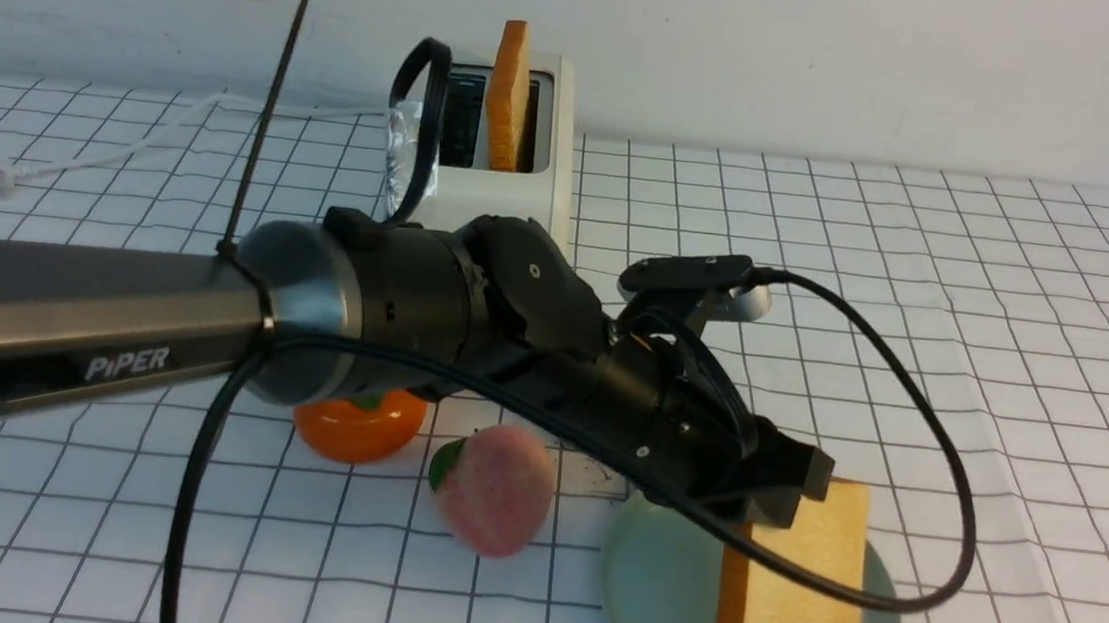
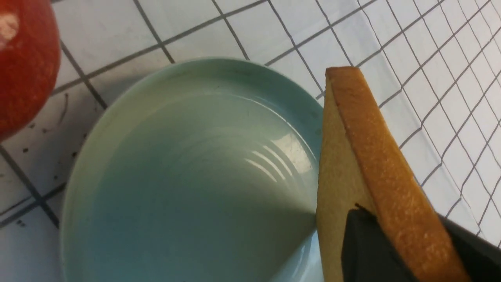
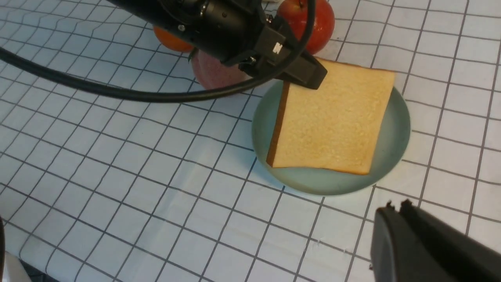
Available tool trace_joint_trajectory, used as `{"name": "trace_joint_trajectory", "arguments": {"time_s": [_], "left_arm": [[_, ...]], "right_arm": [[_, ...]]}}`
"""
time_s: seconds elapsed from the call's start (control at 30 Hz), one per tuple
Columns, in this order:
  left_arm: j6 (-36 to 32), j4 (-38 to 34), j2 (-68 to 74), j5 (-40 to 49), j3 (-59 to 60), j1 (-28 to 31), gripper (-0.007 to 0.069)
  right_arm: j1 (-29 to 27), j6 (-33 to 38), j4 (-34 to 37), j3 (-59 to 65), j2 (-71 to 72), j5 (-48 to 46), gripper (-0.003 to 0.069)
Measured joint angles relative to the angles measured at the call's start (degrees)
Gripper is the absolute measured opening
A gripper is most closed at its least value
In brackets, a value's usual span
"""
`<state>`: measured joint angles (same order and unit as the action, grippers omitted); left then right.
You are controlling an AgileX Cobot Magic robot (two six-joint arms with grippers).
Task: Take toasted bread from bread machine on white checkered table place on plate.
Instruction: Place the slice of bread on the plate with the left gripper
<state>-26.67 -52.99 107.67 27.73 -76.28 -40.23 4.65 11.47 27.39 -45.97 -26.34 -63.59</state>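
A: Progress?
B: About halfway, I'd say. One toast [image 1: 795, 604] is down on the plate [image 1: 656, 581], leaning, with its lower edge on the plate and one corner past the rim.
A: Left claw?
B: The left claw [image 1: 795, 493] straddles the toast's upper corner, a finger on each side. Clamped or letting go, can't tell.
A: What's left?
B: The second slice [image 1: 507, 97] stands upright in the toaster [image 1: 552, 201], at the back of the surface [image 1: 1016, 312], well apart from the plate. My guess: free this one, then fetch that one.
A: Right claw?
B: The right claw [image 3: 397, 206] is clenched and empty, over the surface near the plate.
A: Counts?
B: Toast two, toaster one, plate one. Fruit three: orange [image 1: 359, 427], peach [image 1: 496, 492], apple [image 3: 313, 19]. The peach is just beside the plate.
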Motion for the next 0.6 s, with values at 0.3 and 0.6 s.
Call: {"name": "trace_joint_trajectory", "arguments": {"time_s": [0.3, 0.6], "left_arm": [[-0.2, 5.1, -4.4, -0.5, 0.0, 0.0, 0.0657], [-0.2, 14.2, -17.3, -0.6, 0.0, 0.0, 0.0566]], "right_arm": [[0.0, 0.0, -0.4, 0.0, 0.0, -0.4, 0.0017], [0.0, 0.0, -0.6, 0.0, 0.0, -0.4, 0.0020]]}}
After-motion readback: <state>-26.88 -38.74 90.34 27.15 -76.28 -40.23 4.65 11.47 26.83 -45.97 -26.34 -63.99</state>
